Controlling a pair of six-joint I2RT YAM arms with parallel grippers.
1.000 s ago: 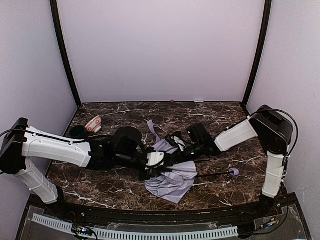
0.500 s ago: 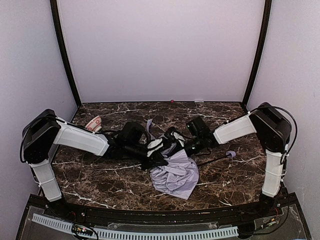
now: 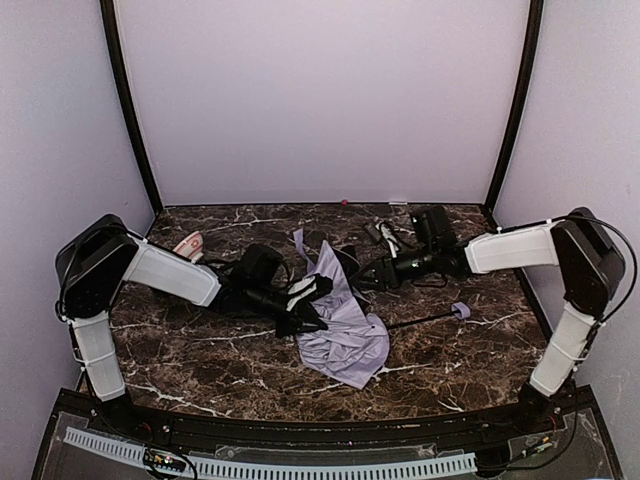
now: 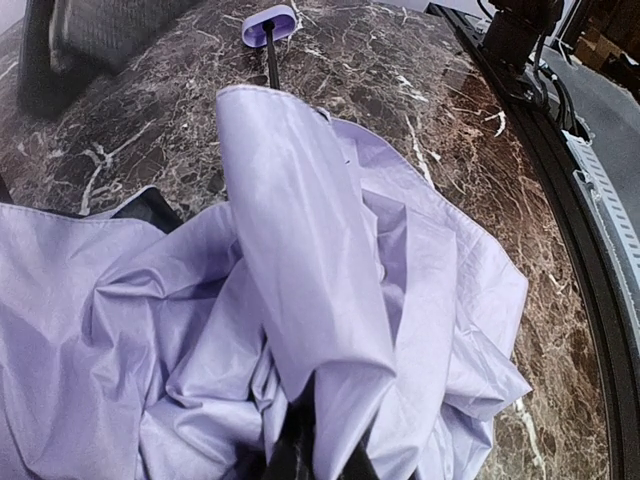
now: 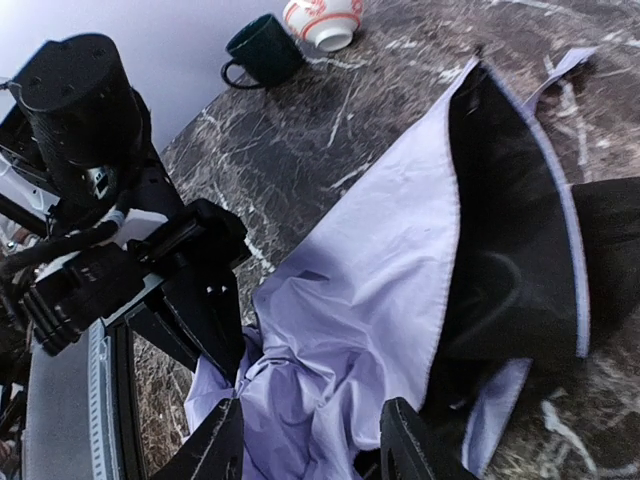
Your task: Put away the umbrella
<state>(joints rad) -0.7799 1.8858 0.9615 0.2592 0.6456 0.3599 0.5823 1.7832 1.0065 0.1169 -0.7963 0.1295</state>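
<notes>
There is one umbrella [image 3: 345, 335], half collapsed and lying in a crumpled heap at the middle of the marble table [image 3: 220, 360]. Its single black shaft [image 3: 425, 320] runs out to the right and ends in one small lavender knob handle [image 3: 461, 310]. Two arms reach in from either side.

The left gripper [image 3: 305, 318] rests on the left edge of the canopy, clenched on a fold of the lavender fabric. In the left wrist view that fold runs straight down into the dark fingers [image 4: 300, 455], which the bottom edge of the picture mostly cuts off.

The right gripper [image 3: 362, 280] hangs just to the right of the canopy's raised back part. Its two black fingers [image 5: 215, 445] are spread apart and pinch nothing.

One red-patterned bowl [image 3: 187, 246] and one dark mug [image 5: 262, 45] stand together at the far left of the table. The mug is hard to make out from above.

The inner end of the shaft is buried under the cloth. The ribs cannot be counted, and only a patch of the black underside [image 5: 500, 230] shows, in the right wrist view.
</notes>
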